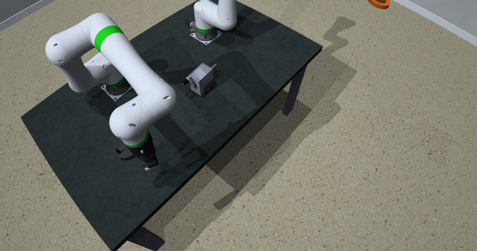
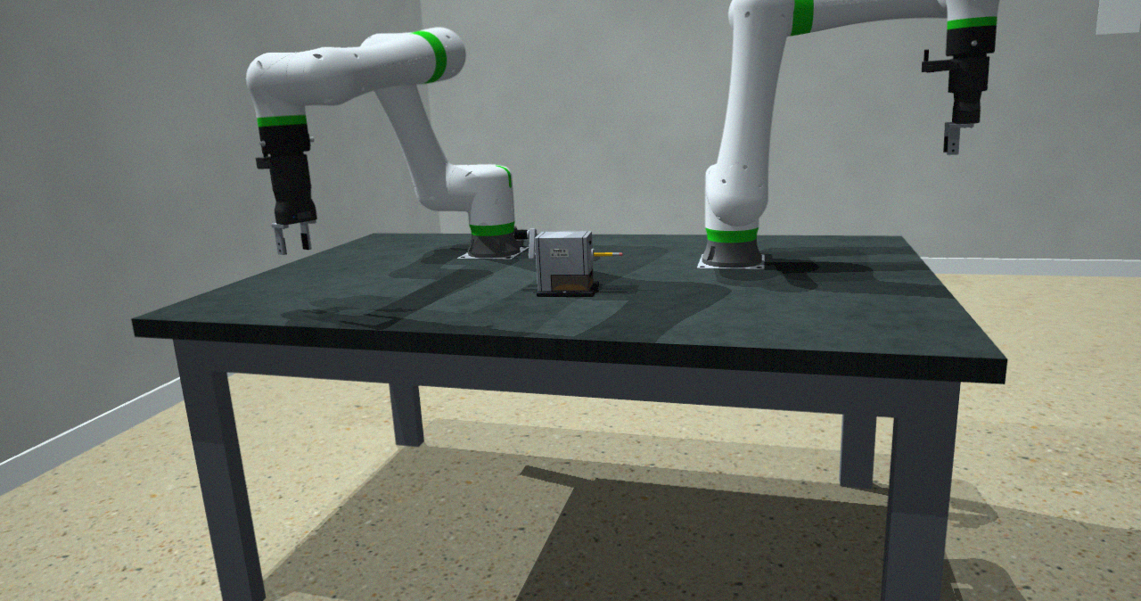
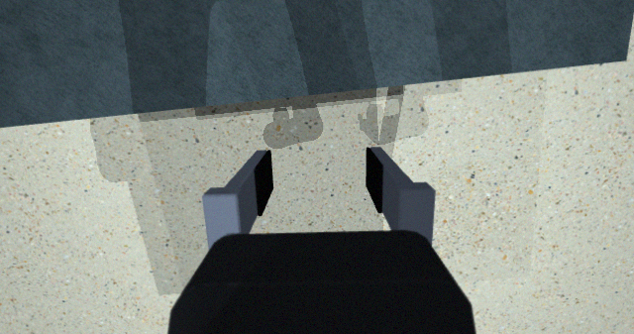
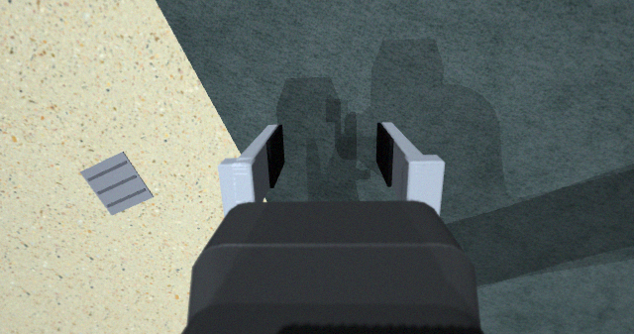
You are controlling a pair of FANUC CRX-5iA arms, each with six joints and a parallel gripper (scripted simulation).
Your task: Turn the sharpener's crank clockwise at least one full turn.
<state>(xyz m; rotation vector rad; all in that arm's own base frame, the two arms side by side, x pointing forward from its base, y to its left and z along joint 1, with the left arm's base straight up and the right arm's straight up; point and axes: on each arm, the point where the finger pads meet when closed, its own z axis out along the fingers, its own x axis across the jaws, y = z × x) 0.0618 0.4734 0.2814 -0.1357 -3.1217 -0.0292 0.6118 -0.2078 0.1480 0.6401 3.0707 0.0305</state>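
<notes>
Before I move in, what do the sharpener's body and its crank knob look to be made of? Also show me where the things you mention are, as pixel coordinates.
The boxy grey sharpener body (image 1: 201, 78) (image 2: 563, 254): probably painted metal, going by its even, low-sheen grey faces, though plastic is possible. The small black crank knob (image 1: 185, 82) (image 2: 521, 234): likely plastic, being uniformly dark; rubber can't be excluded.
</notes>
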